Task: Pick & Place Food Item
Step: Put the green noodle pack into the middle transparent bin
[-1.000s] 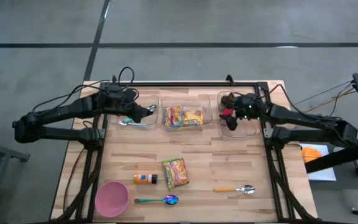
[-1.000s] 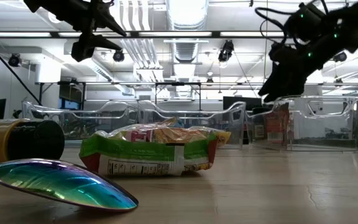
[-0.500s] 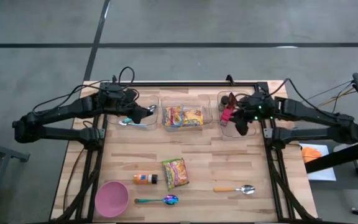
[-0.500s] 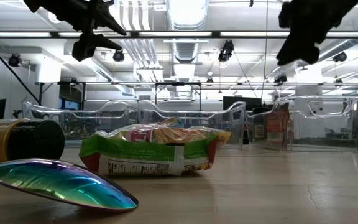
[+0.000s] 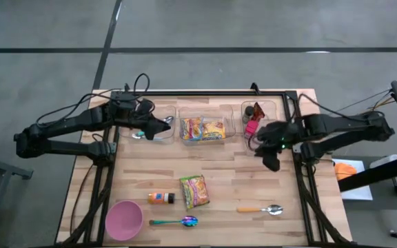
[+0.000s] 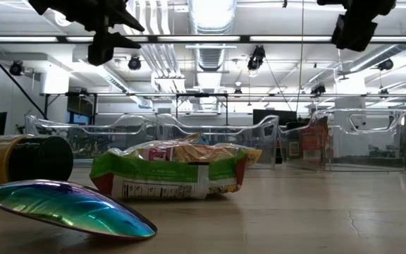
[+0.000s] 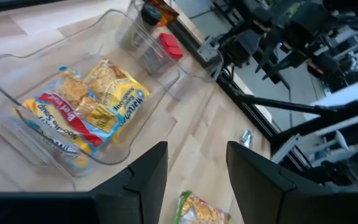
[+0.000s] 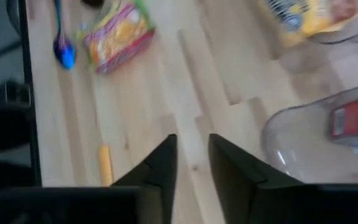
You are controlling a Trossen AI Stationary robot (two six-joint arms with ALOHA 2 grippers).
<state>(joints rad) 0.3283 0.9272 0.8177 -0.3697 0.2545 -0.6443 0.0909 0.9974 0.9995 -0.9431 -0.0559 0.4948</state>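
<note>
A green and yellow noodle packet (image 5: 194,191) lies flat on the wooden table, also showing as the packet (image 8: 118,28) and the packet (image 6: 171,169). More noodle packets (image 7: 86,102) lie in the middle clear bin (image 5: 202,117). A red item (image 5: 251,126) sits in the right clear bin (image 5: 274,107). My right gripper (image 5: 271,158) hangs in the air just in front of that bin, over bare table; its fingers (image 8: 166,165) stand a narrow gap apart with nothing between them. My left gripper (image 7: 194,171) hovers open by the left bin (image 5: 150,134), also holding nothing.
Near the front edge lie an orange bottle (image 5: 160,198), a pink bowl (image 5: 123,219), an iridescent spoon (image 5: 178,222) and an orange-handled spoon (image 5: 259,209). A spoon (image 5: 142,135) lies in the left bin. Bare wood stretches between the bins and the packet.
My right gripper has risen out of the right bin and swung toward the table's near edge, its fingers now slanting that way. The red item has stayed in the bin. My left gripper has kept its place.
</note>
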